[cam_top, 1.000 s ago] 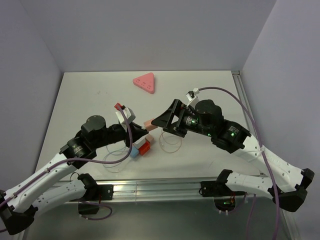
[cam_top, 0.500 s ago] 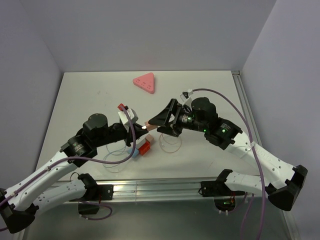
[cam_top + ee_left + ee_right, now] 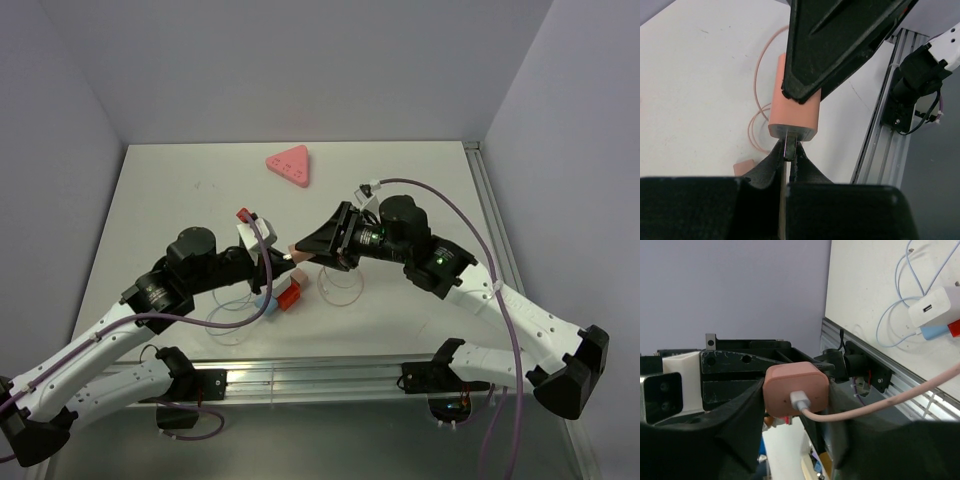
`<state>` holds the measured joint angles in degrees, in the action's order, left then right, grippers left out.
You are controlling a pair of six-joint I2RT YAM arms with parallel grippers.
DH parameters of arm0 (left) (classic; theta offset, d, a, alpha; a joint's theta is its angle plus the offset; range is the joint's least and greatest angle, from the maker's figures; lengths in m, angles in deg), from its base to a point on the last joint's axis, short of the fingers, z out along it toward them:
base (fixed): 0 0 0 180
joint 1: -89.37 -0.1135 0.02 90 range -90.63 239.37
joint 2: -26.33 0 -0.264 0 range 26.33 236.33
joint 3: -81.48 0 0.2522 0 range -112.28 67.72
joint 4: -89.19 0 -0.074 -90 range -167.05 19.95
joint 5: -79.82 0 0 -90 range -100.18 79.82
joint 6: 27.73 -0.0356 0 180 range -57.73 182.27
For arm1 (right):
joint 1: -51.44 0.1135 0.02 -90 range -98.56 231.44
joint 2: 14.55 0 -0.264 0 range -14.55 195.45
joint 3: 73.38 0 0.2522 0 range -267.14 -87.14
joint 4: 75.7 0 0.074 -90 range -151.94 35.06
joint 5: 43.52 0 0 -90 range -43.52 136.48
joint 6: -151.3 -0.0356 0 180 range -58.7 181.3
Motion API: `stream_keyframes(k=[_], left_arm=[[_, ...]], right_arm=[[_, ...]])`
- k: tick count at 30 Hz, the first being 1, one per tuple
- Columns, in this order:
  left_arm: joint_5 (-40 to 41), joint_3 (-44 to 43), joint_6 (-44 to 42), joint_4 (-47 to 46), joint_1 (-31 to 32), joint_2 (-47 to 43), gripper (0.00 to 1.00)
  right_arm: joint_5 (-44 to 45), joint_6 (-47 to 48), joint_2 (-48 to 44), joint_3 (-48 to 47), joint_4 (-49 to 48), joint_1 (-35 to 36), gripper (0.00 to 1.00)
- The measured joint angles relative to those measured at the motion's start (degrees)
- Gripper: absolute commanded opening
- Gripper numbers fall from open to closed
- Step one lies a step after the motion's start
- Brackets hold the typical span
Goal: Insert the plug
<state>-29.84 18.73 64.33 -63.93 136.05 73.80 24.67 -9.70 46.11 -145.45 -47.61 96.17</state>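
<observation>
A pink plug (image 3: 297, 253) with a pink cable hangs in the air between both arms above the table's middle. My left gripper (image 3: 789, 150) is shut on its metal prong (image 3: 789, 144), with the plug's body (image 3: 792, 112) sticking out beyond the fingertips. My right gripper (image 3: 796, 394) is shut on the plug's body (image 3: 785, 382), one finger on each side. The USB connector (image 3: 799, 401) and cable (image 3: 880, 402) leave the plug's end face. A pink triangular socket block (image 3: 290, 165) lies flat at the back of the table, apart from both grippers.
Under the grippers lie white, blue and red chargers (image 3: 283, 295) with thin looped cables (image 3: 340, 285) on the white table. An aluminium rail (image 3: 320, 375) runs along the near edge. Grey walls stand on the three other sides.
The right gripper has slid left over the pink plug and its jaws have come together on it. The left gripper has kept its hold on the prong and barely moved.
</observation>
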Motion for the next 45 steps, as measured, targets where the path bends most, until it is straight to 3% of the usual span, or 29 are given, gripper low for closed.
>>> stream_keyframes(k=[1,2,3,4,5,6,8,14,16,17,18,21,26,31,37,45], left_arm=[[0.0,0.0,-0.2,0.1,0.0,0.0,0.0],[0.0,0.0,-0.6,0.2,-0.1,0.0,0.0],[0.0,0.0,-1.0,0.4,-0.1,0.0,0.04],[0.0,0.0,-1.0,0.5,-0.1,0.0,0.14],[0.1,0.0,-1.0,0.7,-0.1,0.0,0.28],[0.4,0.0,-0.4,0.8,-0.1,0.0,0.52],[1.6,0.0,1.2,1.0,-0.1,0.0,0.67],[7.5,0.0,9.0,3.2,-0.2,-0.1,0.82],[10.0,0.0,13.6,4.9,-1.1,-0.5,0.78],[10.7,0.0,15.6,5.7,-2.2,-0.6,0.72],[10.9,0.0,17.6,6.5,-3.7,-0.5,0.57],[10.9,-1.0,22.6,10.2,-10.8,2.5,0.27],[10.5,-0.9,27.4,13.6,-23.1,7.5,0.06],[6.8,-0.5,28.9,12.8,-31.2,12.9,0.0],[1.8,5.7,31.5,9.5,-31.8,21.1,0.01],[-2.8,11.0,35.1,3.4,-31.9,24.6,0.04]], right_arm=[[-0.1,0.2,0.0,0.2,-0.3,0.0,0.27],[-0.3,0.1,0.0,0.4,-0.7,-0.1,0.0],[-0.4,0.1,0.0,0.5,-0.8,-0.2,0.0],[-0.4,0.1,0.0,0.7,-0.9,-0.2,0.0],[-0.3,0.3,0.0,0.8,-1.0,-0.2,0.0],[-0.3,0.4,0.0,1.1,-1.2,-0.2,0.0],[1.3,1.0,-0.6,2.4,-1.1,-0.2,0.0],[9.1,2.8,-8.6,13.5,0.2,-0.1,0.0],[11.4,2.9,-13.2,19.3,-1.0,0.2,0.0],[12.9,2.8,-15.5,22.6,-2.5,0.6,0.0],[14.3,2.6,-17.6,26.0,-4.0,1.3,0.0],[19.1,1.5,-21.7,35.4,-7.9,5.0,0.0],[24.9,0.4,-21.8,45.0,-13.6,9.3,0.0],[27.8,0.3,-17.4,45.0,-19.2,11.4,0.0],[28.9,-0.6,-5.6,42.2,-25.0,12.3,0.0],[28.6,-2.6,9.4,39.1,-32.5,12.4,0.0]])
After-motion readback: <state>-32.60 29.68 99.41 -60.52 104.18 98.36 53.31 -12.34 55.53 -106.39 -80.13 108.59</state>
